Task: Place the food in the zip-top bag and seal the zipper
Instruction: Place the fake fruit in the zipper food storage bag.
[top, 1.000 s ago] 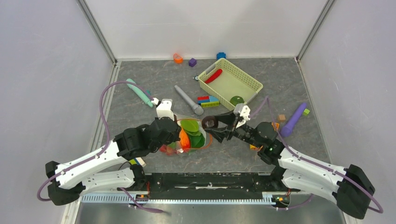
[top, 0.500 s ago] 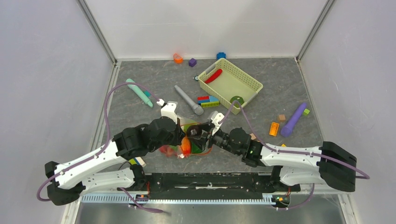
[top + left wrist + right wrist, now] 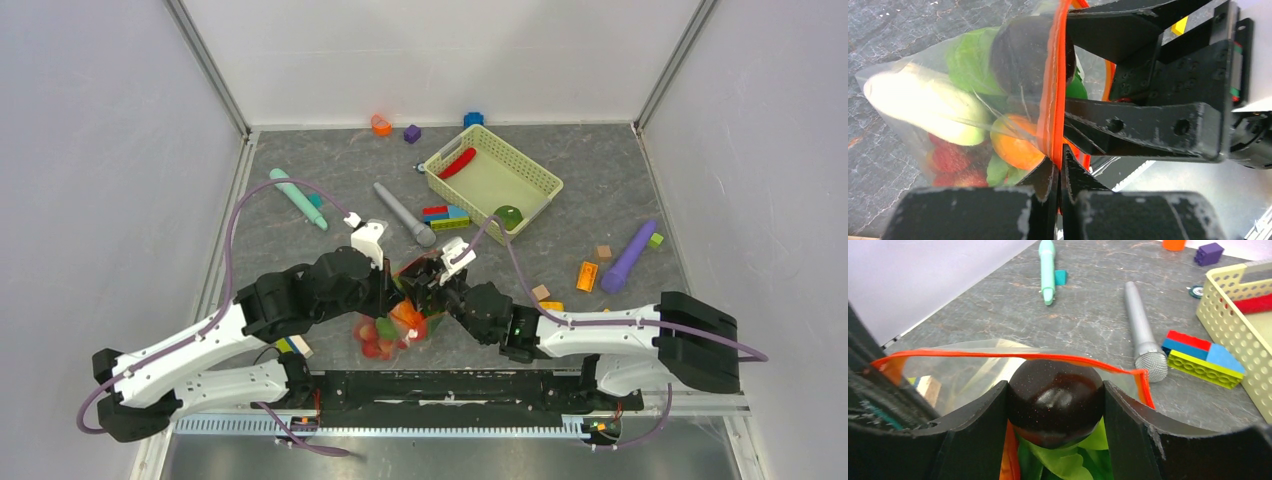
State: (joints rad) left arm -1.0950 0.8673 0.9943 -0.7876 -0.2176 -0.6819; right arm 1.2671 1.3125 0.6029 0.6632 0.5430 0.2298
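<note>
The clear zip-top bag hangs between both arms, holding a white radish, green leaves, red berries and an orange piece. My left gripper is shut on the orange-red zipper strip and holds the mouth up. My right gripper is shut on a dark purple ball, inside the open mouth, just under the zipper strip and above the leaves. The white slider is at the near side of the mouth. In the top view the grippers meet.
The pale green basket at the back right holds a red piece and a green piece. A grey stick, teal stick, purple stick and loose blocks lie around.
My right gripper has moved left with the dark purple ball, from beside the bag into its mouth. My left gripper has shifted slightly right, and the bag now hangs lower.
</note>
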